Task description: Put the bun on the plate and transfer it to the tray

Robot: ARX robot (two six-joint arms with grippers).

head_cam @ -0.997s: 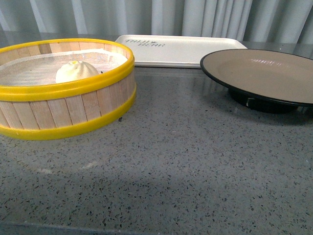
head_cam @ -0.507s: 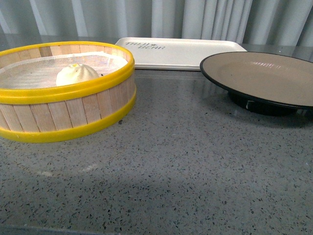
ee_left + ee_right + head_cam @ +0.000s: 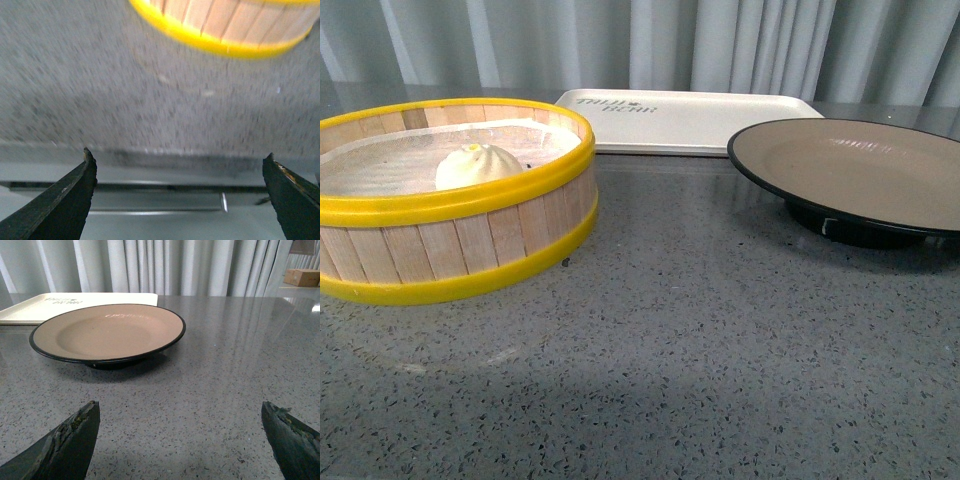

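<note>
Work surface: a grey table (image 3: 720, 350) with a fine black-and-white speckle and a stone-like, semi-gloss finish. Pale vertical streaks of reflected light lie on its far part. A broad, soft shadow covers its near part in the front view.

Backdrop: a pale grey-white curtain (image 3: 740, 45) hangs in vertical folds along the far side of the table.

Right wrist view: a brown cardboard box (image 3: 303, 276) sits on a pale ledge (image 3: 295, 290) beyond the table, beside the curtain folds.

Left wrist view, blurred: below the table's edge (image 3: 160, 152) there is a pale surface crossed by a dark strip (image 3: 125, 186). What these are cannot be determined.

Lighting: even and diffuse.
</note>
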